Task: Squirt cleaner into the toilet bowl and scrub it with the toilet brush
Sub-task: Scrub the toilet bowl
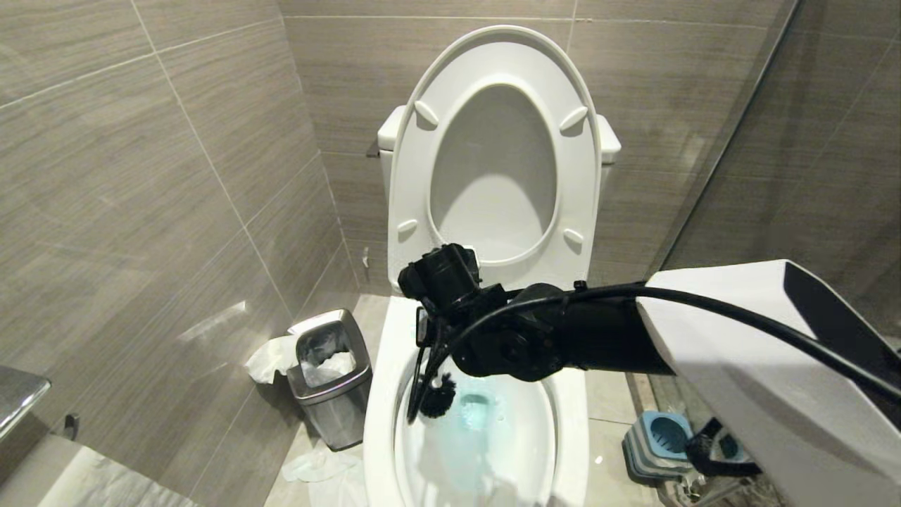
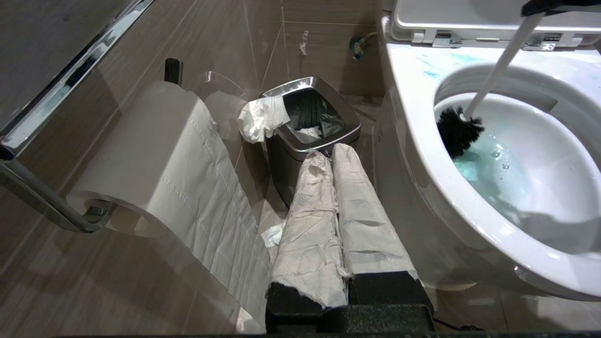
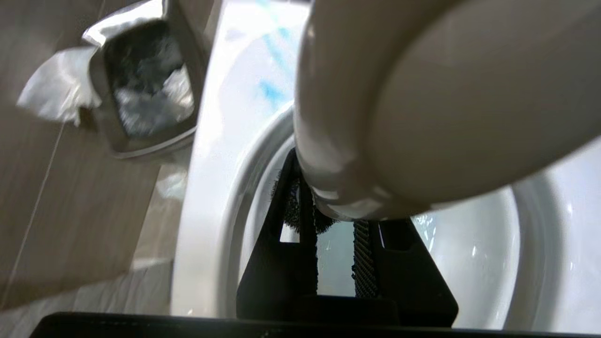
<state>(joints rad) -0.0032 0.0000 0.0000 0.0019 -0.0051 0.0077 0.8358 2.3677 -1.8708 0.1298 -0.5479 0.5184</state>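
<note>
The white toilet bowl (image 1: 380, 422) stands open, seat and lid (image 1: 493, 63) raised against the tank. Turquoise cleaner (image 1: 479, 412) tints the water, and streaks of it mark the rim (image 2: 450, 58). My right gripper (image 1: 424, 345) reaches over the bowl from the right, shut on the white handle (image 2: 497, 70) of the toilet brush. The dark bristle head (image 1: 438, 396) sits low against the bowl's left inner wall, at the water's edge. In the right wrist view the handle (image 3: 422, 117) looms large across the fingertips. My left gripper (image 2: 335, 152), its fingers wrapped in paper, is shut and parked beside the bowl's outer left side.
A steel waste bin (image 1: 331, 373) with tissue hanging out stands left of the toilet, and paper (image 1: 317, 465) lies on the floor nearby. The brush's grey-and-blue base (image 1: 662, 440) sits on the floor to the right. A toilet paper roll (image 2: 155, 155) hangs on the left wall.
</note>
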